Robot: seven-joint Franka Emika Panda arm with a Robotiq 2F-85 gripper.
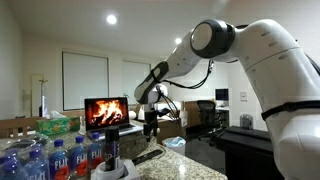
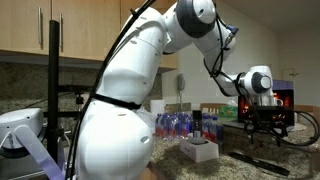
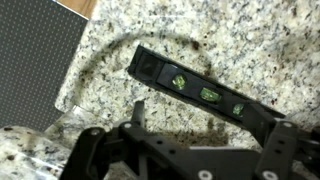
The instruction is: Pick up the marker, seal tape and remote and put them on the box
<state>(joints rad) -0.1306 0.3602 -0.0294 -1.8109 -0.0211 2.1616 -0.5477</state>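
Fingers [image 3: 140,110] apart, empty, over remote [image 3: 195,88]. Risk: the slim bar lies flat on the surface [image 3: 235,40], so closing fingers may skid it.

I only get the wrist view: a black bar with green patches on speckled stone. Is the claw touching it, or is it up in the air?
Observer: Up in the air. In an exterior view the claw hangs above the counter, so it is not touching the remote.
Operator: What's nearby that my view leaves out?
Observer: A cluster of water bottles stands on the counter, off to one side of the claw.
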